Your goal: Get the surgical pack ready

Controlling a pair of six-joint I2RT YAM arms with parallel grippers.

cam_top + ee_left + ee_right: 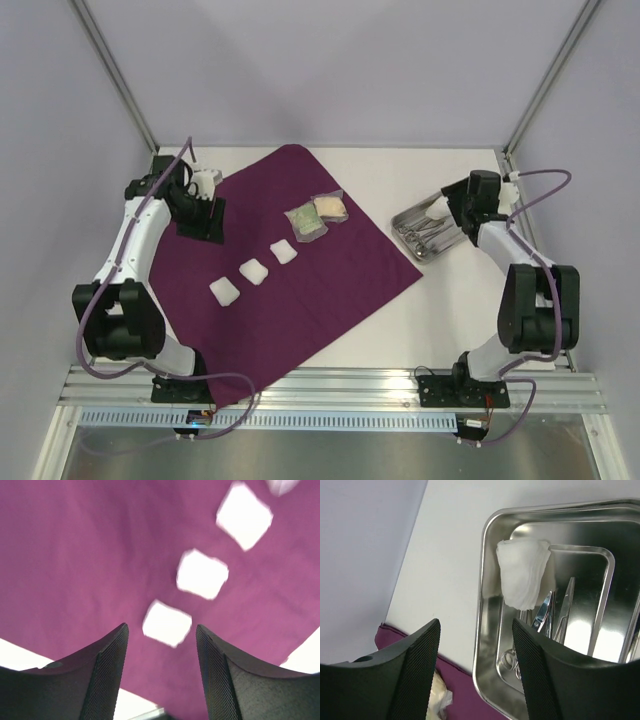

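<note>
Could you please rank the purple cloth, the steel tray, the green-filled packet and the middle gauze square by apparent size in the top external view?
Largest to smallest:
1. purple cloth
2. steel tray
3. green-filled packet
4. middle gauze square
All lie flat at similar depth, so the order is clear.

Bright, even light left only soft shadows. Glare flared on the steel tray point(489, 630); the gauze squares point(202, 574) looked overexposed and blurry.

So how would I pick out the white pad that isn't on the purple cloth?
Right of the purple cloth, a steel tray sits on the white table. The pad lies crumpled inside it with metal instruments, unlike the three flat squares lined up on the cloth.
</note>
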